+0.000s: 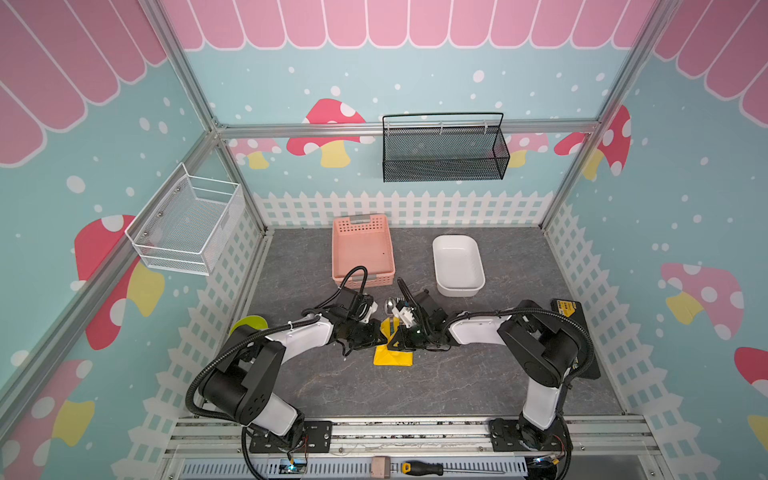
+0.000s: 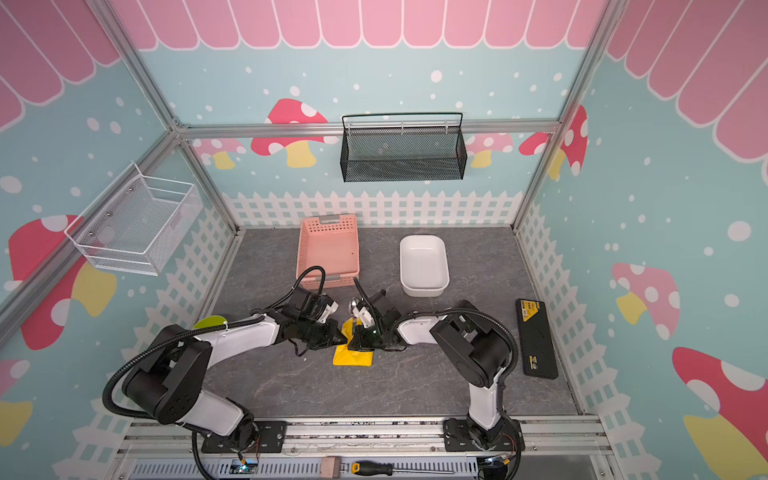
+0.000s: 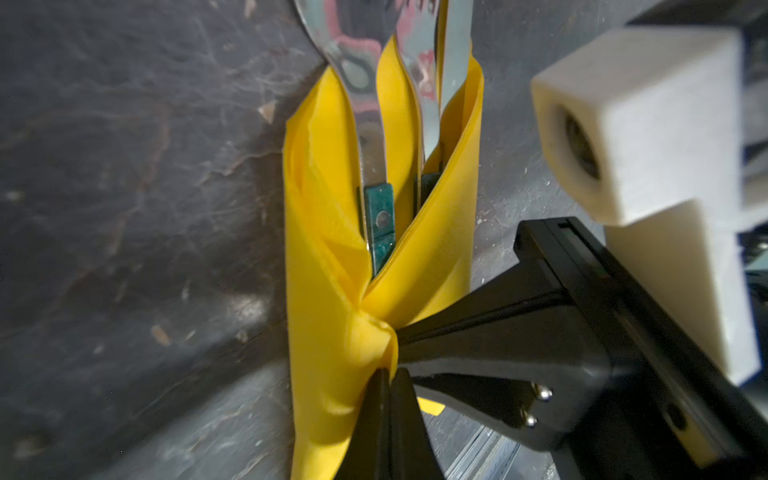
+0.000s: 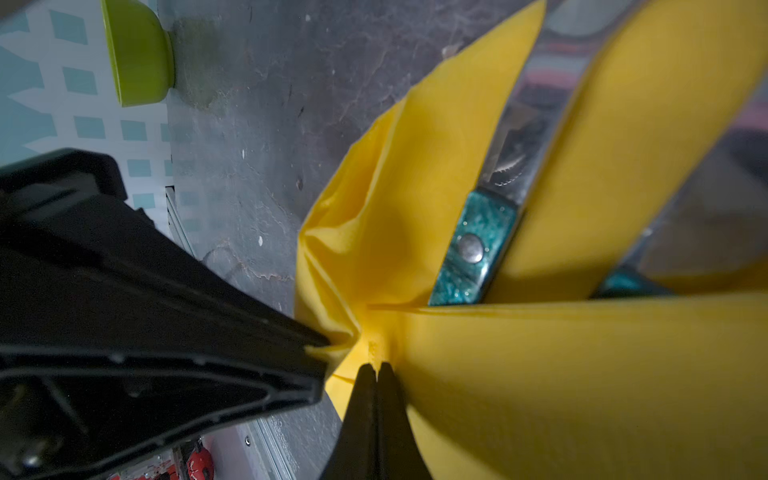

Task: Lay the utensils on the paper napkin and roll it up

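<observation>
The yellow paper napkin [image 1: 392,356] [image 2: 352,357] lies mid-table, folded lengthwise around the utensils. Their silver shafts [image 3: 365,104] stick out of its far end, and the spoon bowl [image 1: 390,305] [image 2: 354,304] shows in both top views. Teal handles [image 3: 380,224] [image 4: 473,249] sit inside the fold. My left gripper [image 3: 390,372] [image 1: 380,337] is shut on a pinch of napkin from the left. My right gripper [image 4: 377,368] [image 1: 400,332] is shut on the paper from the right. The two grippers' tips nearly meet over the bundle.
A pink basket [image 1: 363,249] and a white tub [image 1: 457,266] stand behind the arms. A lime-green bowl [image 1: 248,323] [image 4: 137,54] sits at the left wall, and a black case [image 1: 575,332] lies at the right. A screwdriver [image 1: 432,468] rests on the front rail.
</observation>
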